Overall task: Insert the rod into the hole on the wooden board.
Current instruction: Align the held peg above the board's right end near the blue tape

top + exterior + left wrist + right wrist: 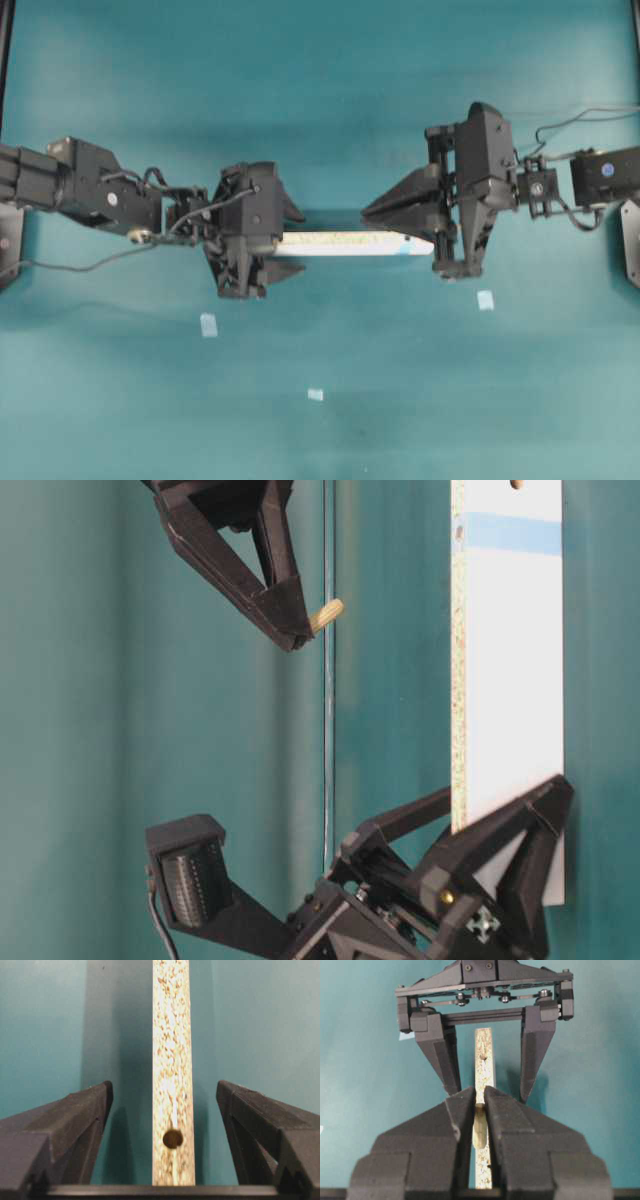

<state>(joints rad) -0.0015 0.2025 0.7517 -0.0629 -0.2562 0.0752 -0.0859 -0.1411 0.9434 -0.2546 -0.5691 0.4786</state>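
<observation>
The wooden board (345, 243) stands on its long edge, speckled face up, white side (510, 680) showing in the table-level view. Its light-blue-marked hole (459, 530) is near the right-hand end. A plain dark hole (173, 1138) lies at the other end, between the fingers of my left gripper (164, 1085). That gripper (270, 245) is open, straddling the board with a gap on each side. My right gripper (479, 1095) is shut on the rod (480, 1127), whose tip (328, 612) pokes out past the fingertips. The rod hangs above the board, apart from it.
Three small pale-blue tape squares lie flat on the teal tabletop, one (208, 324) in front of the left arm, one (315, 394) near the front middle, one (485, 299) below the right arm.
</observation>
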